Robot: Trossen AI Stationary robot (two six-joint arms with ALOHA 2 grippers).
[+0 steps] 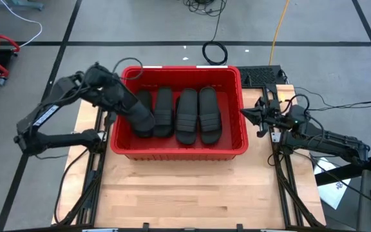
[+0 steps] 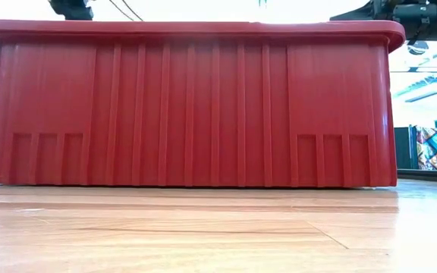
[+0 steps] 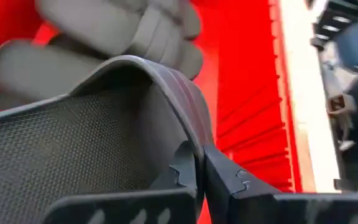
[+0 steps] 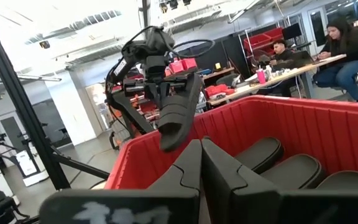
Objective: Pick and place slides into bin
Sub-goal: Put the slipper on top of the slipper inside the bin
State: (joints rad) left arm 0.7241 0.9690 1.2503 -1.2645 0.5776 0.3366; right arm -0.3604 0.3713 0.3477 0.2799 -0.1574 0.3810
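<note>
The red bin [image 1: 179, 149] stands mid-table, its near wall filling the low view [image 2: 188, 106]. Four black slides [image 1: 187, 116] lie side by side on its floor; three also show in the right wrist view [image 4: 263, 152]. My left gripper [image 1: 130, 103] is over the bin's left part, shut on another black slide [image 1: 145, 121]. My right gripper [image 1: 247, 116] is shut and empty just outside the bin's right wall. My left gripper pinches the edge of the slide's ribbed strap [image 3: 188, 127] between its two fingers [image 3: 229, 180]. The fingers come from above, slanting down from the table's left. The slide [image 4: 176, 118] hangs tilted below them, over the bin's left end, clear of the rim.
A black box [image 1: 263, 76] sits at the table's far right, behind my right arm. Bare wooden table [image 1: 185, 193] lies in front of the bin. People sit at a table [image 4: 303, 56] in the room beyond.
</note>
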